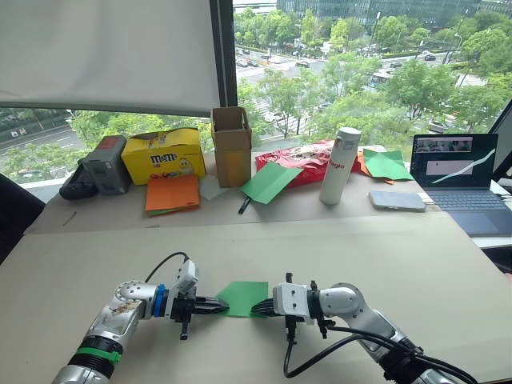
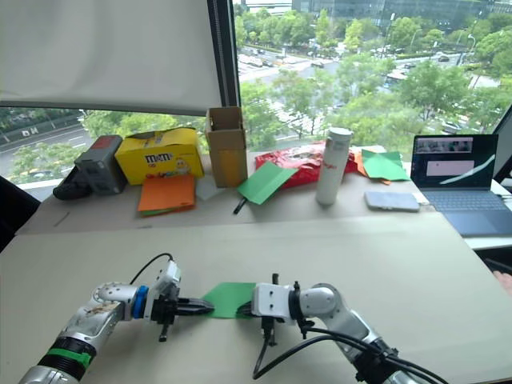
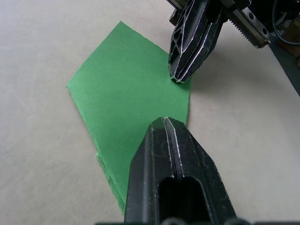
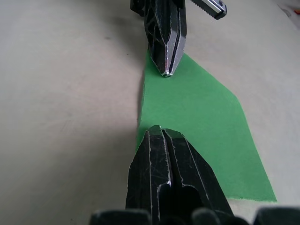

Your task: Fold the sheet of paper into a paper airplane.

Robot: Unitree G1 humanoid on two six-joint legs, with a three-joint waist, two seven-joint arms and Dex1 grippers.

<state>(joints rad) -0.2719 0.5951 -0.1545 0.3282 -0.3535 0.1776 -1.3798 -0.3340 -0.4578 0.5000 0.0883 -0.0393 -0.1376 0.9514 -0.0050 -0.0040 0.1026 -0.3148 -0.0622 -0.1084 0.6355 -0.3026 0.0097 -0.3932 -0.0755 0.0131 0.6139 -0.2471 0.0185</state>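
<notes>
The sheet of paper (image 1: 244, 298), bright green and folded into a shape with slanted edges, lies flat on the beige table (image 1: 96, 264) near its front edge. My left gripper (image 1: 220, 305) is shut, and its tip rests on the paper's left end. My right gripper (image 1: 258, 307) is shut too, with its tip on the paper's near right edge. In the left wrist view the left gripper (image 3: 165, 121) points over the paper (image 3: 122, 89) toward the right gripper (image 3: 180, 77). The right wrist view shows the right gripper (image 4: 157, 129), the paper (image 4: 201, 117) and the left gripper (image 4: 166, 71) facing it.
Along the window sill stand a yellow candy box (image 1: 162, 154), a cardboard box (image 1: 231, 146), a red bag (image 1: 300, 160) and a white bottle (image 1: 340, 166). Orange sheets (image 1: 172, 193) and a spare green sheet (image 1: 270, 182) lie there. A laptop (image 1: 456, 172) sits at the right.
</notes>
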